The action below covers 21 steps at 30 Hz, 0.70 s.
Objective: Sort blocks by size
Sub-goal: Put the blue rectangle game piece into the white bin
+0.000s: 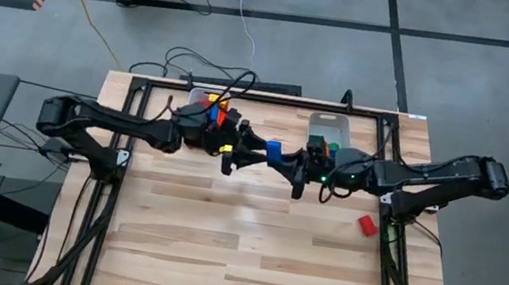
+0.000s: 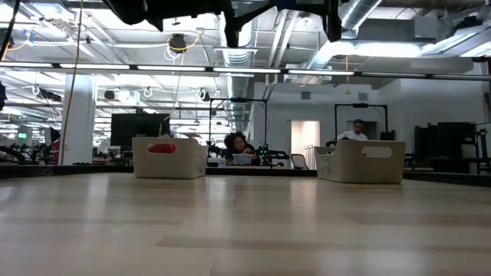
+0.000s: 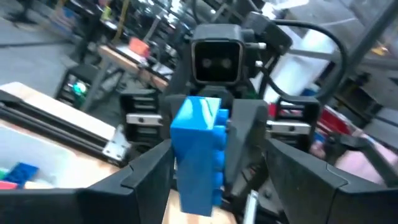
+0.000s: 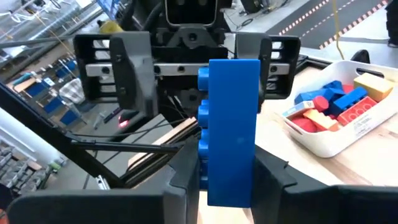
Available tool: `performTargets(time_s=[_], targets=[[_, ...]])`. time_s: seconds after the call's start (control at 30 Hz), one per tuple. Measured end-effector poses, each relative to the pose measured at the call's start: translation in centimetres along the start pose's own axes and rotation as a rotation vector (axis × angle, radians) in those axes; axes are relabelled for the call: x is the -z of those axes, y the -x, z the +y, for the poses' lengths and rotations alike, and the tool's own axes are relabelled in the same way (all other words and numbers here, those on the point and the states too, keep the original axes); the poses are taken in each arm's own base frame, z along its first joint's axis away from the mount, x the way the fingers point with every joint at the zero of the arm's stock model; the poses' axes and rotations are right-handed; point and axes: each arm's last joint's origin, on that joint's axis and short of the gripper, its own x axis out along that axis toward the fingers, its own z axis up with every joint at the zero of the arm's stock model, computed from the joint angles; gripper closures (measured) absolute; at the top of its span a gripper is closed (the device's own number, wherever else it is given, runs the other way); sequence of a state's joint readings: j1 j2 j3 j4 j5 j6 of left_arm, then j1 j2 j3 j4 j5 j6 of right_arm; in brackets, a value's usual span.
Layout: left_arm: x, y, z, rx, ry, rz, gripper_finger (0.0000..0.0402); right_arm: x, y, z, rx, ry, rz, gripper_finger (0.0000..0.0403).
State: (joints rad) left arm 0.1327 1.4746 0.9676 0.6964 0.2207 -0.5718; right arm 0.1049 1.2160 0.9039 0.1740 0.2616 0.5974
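My right gripper [image 1: 299, 169] is shut on a blue bar block [image 1: 273, 149] high above the table's middle. The block also shows in the right wrist view [image 4: 230, 124] and in the left wrist view [image 3: 199, 149]. My left gripper [image 1: 238, 155] faces it, open, its fingers [image 4: 134, 68] standing on either side of the block's free end; I cannot tell whether one of them touches it. More blocks lie in two bins at the far edge. A red block [image 1: 366, 224] lies flat on the table at the right. My right gripper pinches the blue block's near end [image 4: 231, 180] between its two fingers. The fingers come level from the table's right side and lie along the block. The block sticks straight out past the fingertips, studs [image 4: 203, 112] to one side, lifted clear of the table.
The left bin [image 1: 202, 100] [image 4: 323, 140] holds red, blue, orange and yellow blocks. The right bin [image 1: 329, 128] [image 3: 56, 155] holds blue and green ones. Both bins show in the low view [image 2: 169, 158], [image 2: 360, 161]. People sit in the room beyond the table.
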Motion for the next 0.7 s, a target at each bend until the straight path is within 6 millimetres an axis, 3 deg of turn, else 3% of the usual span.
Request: performTargets(time_s=[0.53,0.7], targets=[[-0.1,-0.3,-1.5,-0.042,-0.032,-0.127,0.0157,-1.0,0.2,1.2,-0.113,0.053,-0.111,0.0281],[-0.9,-0.6,-1.9,-0.031,-0.037,-0.146,0.0179,-1.0,0.2,1.2,-0.138,0.053,-0.100,0.0281]])
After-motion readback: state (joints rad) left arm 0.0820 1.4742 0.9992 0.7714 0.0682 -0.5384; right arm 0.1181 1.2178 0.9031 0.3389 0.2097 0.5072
